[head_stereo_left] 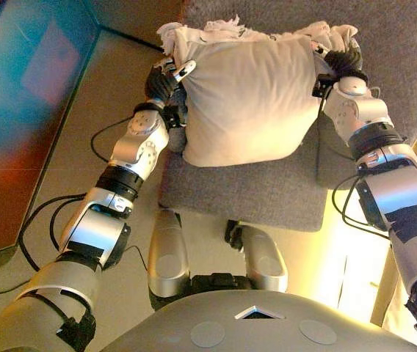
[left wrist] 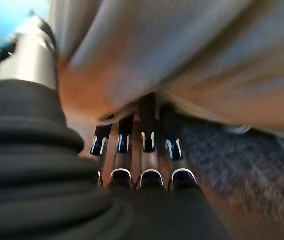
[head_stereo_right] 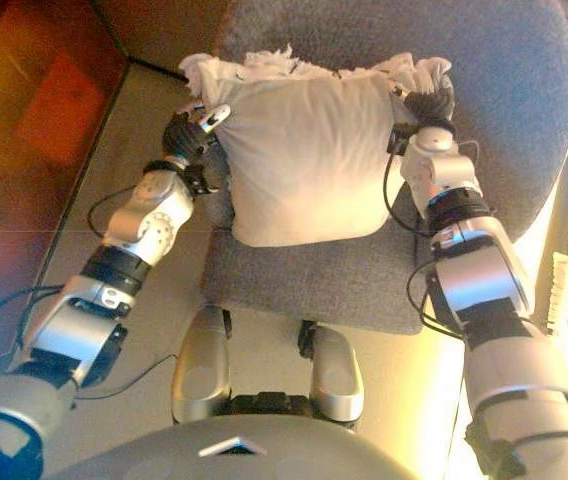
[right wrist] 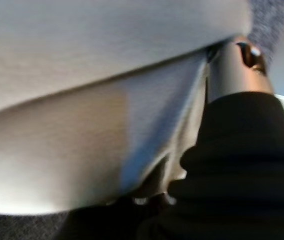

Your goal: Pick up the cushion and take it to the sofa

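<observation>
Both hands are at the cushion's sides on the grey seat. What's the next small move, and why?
Probably squeeze inward, then lift slightly. The left hand and right hand flank the cushion, which seems to rest on the grey seat. The left fingers reach beneath it; the right's are hidden.

Right hand [right wrist: 232, 165] fingers behind cushion [head_stereo_left: 249, 95]

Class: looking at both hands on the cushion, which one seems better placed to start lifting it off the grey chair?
Left, probably. The left hand has its fingers tucked under the cushion, thumb at its side. The right hand presses the opposite side, its fingers hidden. Lifting likely needs both.
</observation>
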`<state>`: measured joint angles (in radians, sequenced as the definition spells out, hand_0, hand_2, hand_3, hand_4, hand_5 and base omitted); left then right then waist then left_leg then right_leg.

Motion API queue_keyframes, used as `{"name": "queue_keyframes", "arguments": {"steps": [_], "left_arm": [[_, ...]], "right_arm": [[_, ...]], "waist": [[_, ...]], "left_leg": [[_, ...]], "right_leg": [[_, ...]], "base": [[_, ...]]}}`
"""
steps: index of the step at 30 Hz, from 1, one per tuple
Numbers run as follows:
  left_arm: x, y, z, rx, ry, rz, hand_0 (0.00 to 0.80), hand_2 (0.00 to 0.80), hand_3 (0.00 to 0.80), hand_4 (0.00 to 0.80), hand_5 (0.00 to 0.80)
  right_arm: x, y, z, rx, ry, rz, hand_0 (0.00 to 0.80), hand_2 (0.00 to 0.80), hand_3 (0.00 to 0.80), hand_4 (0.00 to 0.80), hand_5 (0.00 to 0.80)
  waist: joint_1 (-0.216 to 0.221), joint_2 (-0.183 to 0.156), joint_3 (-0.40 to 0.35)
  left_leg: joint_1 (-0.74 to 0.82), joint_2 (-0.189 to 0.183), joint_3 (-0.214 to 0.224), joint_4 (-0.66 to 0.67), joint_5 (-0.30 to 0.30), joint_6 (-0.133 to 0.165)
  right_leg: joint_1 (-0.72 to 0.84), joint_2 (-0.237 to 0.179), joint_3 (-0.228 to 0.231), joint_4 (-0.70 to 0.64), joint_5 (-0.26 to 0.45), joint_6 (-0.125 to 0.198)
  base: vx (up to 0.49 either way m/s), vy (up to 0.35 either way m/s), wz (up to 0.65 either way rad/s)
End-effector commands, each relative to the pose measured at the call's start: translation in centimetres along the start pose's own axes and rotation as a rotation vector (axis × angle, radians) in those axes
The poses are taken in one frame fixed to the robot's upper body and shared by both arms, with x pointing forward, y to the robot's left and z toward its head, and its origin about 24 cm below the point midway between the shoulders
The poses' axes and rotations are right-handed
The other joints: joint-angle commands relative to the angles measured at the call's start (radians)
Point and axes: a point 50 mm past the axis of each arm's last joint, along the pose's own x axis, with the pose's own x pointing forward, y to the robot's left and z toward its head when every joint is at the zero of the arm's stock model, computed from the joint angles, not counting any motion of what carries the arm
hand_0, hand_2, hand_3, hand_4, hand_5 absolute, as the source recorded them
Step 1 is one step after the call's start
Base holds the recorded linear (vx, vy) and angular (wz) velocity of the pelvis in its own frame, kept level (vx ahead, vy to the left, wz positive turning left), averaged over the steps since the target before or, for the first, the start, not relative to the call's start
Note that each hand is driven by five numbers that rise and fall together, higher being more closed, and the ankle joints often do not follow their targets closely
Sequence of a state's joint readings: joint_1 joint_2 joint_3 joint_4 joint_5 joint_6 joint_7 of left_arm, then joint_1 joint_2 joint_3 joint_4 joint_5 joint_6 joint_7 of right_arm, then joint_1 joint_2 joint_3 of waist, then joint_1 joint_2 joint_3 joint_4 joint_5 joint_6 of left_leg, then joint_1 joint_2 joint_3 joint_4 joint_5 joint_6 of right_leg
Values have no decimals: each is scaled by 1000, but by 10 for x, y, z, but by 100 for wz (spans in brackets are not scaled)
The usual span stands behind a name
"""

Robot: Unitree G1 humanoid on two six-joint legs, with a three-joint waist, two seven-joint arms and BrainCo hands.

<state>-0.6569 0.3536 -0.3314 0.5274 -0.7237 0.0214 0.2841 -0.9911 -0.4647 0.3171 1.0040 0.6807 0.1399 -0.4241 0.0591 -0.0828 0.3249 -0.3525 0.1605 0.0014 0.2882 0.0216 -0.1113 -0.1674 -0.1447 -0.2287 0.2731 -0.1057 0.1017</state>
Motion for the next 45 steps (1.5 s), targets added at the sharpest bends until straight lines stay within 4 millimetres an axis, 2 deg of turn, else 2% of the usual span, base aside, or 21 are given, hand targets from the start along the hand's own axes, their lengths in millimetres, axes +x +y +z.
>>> {"name": "queue_keyframes", "arguments": {"steps": [1, 3, 9, 15, 17, 20, 22, 26, 30, 34, 37, 40, 45], "left_arm": [[-6, 6, 26, -74, -162, -7, 0, 0, 0, 0, 0], [-12, 19, 13, -130, -121, 13, 0, 0, 0, 0, 0], [-37, 52, -20, -158, -60, 33, 0, 0, 0, 0, 0], [-70, 85, -41, -192, -32, 48, 0, 0, 0, 0, 0], [-82, 92, -49, -206, -18, 33, 0, 0, 0, 0, 0], [-94, 94, -55, -221, -7, 2, 0, 0, 0, 0, 0], [-105, 96, -65, -242, 1, -29, 0, 0, 0, 0, 0], [-123, 93, -78, -370, 10, -87, 0, 0, 0, 0, 0], [-143, 92, -87, -418, -3, -102, 0, 0, 0, 0, 0], [-154, 83, -106, -643, 26, -123, 0, 0, 0, 0, 0], [-161, 80, -117, -581, 42, -90, 0, 0, 0, 0, 0], [-168, 81, -125, -570, 78, -72, 0, 0, 0, 0, 0], [-161, 76, -120, -565, 73, -73, 0, 0, 0, 0, 0]], "right_arm": [[3, -29, 11, 45, -56, -66, 0, 0, 0, 0, 0], [3, -43, 1, 77, -26, -92, 0, 0, 0, 0, 0], [-4, -81, -23, 150, -28, -188, 0, 0, 0, 0, 0], [-23, -109, -42, 231, -131, -264, 0, 0, 0, 0, 0], [-33, -119, -62, 252, -127, -234, 0, 0, 0, 0, 0], [-46, -116, -82, 319, -120, -137, 0, 0, 0, 0, 0], [-62, -114, -109, 401, -80, -64, 0, 0, 0, 0, 0], [-87, -96, -143, 536, -24, 30, 0, 0, 0, 0, 0], [-113, -80, -167, 554, -1, 76, 0, 0, 0, 0, 0], [-134, -70, -204, 534, 150, 172, 0, 0, 0, 0, 0], [-149, -57, -222, 622, 253, 221, 0, 0, 0, 0, 0], [-161, -53, -231, 707, 272, 257, 0, 0, 0, 0, 0], [-154, -43, -213, 780, 189, 320, 0, 0, 0, 0, 0]], "waist": [[46, -16, -96], [47, -15, -123], [43, -4, -198], [21, 22, -254], [11, 31, -271], [1, 36, -286], [-9, 41, -298], [-27, 46, -311], [-49, 52, -309], [-72, 60, -303], [-84, 66, -301], [-91, 71, -303], [-98, 79, -293]], "left_leg": [[9, 66, 30, 26, -7, -78], [51, 64, 47, -1, -5, -75], [177, 57, 95, -75, -5, -63], [293, 19, 137, -179, 7, -30], [328, 7, 149, -214, 10, -19], [361, -6, 158, -253, 12, -9], [383, -12, 169, -283, 13, -1], [412, -28, 190, -323, 16, 7], [419, -39, 210, -333, 12, 15], [415, -51, 218, -337, 6, 24], [422, -60, 220, -349, 5, 29], [420, -64, 224, -348, 1, 33], [412, -69, 227, -345, -1, 36]], "right_leg": [[53, -66, 49, -117, 94, 73], [90, -67, 44, -142, 96, 76], [176, -71, 34, -200, 107, 81], [201, -72, 29, -235, 141, 82], [198, -69, 27, -247, 160, 81], [200, -64, 23, -267, 177, 79], [204, -57, 22, -280, 185, 77], [212, -44, 11, -313, 202, 75], [203, -33, 16, -330, 216, 74], [187, -26, 24, -326, 216, 70], [186, -19, 28, -329, 215, 69], [184, -17, 29, -330, 213, 68], [175, -17, 28, -331, 212, 65]], "base": [[152, 16, 3], [171, 31, 2], [172, 65, 23], [67, 110, 1], [21, 97, -9], [-12, 55, -14], [-32, 43, -12], [-54, 35, -7], [-106, 33, -18], [-130, 56, -12], [-78, 41, -13], [-68, 23, -2], [-54, 25, -11]]}}
